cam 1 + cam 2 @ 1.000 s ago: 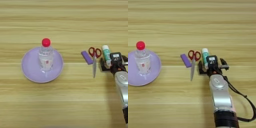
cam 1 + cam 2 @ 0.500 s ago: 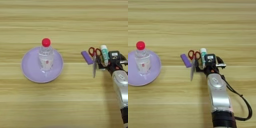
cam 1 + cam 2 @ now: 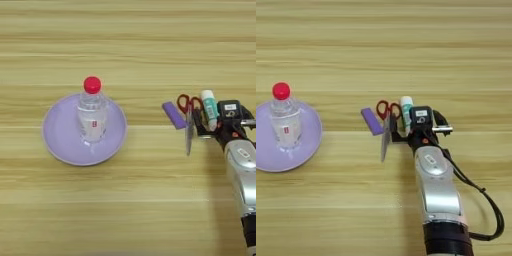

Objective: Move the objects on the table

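Observation:
A clear plastic bottle (image 3: 91, 114) with a red cap stands upright on the round lilac plate (image 3: 56, 136) at the left. To the right lie a small purple block (image 3: 174, 115), red-handled scissors (image 3: 188, 120) with the blade pointing toward me, and a white glue stick (image 3: 209, 106) with a green label. My right gripper (image 3: 406, 127) reaches in from the bottom right and is open. One black finger (image 3: 394, 126) sits between the scissors (image 3: 386, 131) and the glue stick (image 3: 406, 111), the other on the stick's right side.
The silver forearm (image 3: 437, 195) with a black cable runs from the bottom edge up to the gripper. Bare wooden table (image 3: 130, 45) stretches behind the objects and between the plate and the block.
The gripper has moved forward and a little left, so its fingers now straddle the near end of the glue stick. The bottle, plate, block and scissors have stayed put.

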Available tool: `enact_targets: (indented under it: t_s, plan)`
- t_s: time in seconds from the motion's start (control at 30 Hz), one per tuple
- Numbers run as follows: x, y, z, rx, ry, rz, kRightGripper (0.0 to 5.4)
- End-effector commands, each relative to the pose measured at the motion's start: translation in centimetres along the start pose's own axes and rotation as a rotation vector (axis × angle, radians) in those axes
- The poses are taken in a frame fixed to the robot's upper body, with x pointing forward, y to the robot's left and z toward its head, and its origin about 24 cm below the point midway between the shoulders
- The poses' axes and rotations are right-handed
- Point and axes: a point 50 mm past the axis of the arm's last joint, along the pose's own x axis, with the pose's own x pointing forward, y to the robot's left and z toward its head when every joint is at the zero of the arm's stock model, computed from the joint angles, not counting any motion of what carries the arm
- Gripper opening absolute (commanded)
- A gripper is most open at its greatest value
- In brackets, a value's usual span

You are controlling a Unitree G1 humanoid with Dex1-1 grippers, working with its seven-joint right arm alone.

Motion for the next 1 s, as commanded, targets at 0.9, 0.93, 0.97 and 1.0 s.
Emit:
enact_targets:
  t_s: [0.9, 0.93, 0.97, 1.0]
  plan:
    - [-9.1, 9.4, 8.6, 0.186, -0.402, 0.858, 5.37]
    - [-9.2, 10.0, 8.5, 0.185, -0.392, 0.877, 5.37]
    - [-9.3, 10.5, 8.4, 0.184, -0.383, 0.892, 5.37]
    - [-9.3, 10.9, 8.4, 0.188, -0.374, 0.903, 5.37]
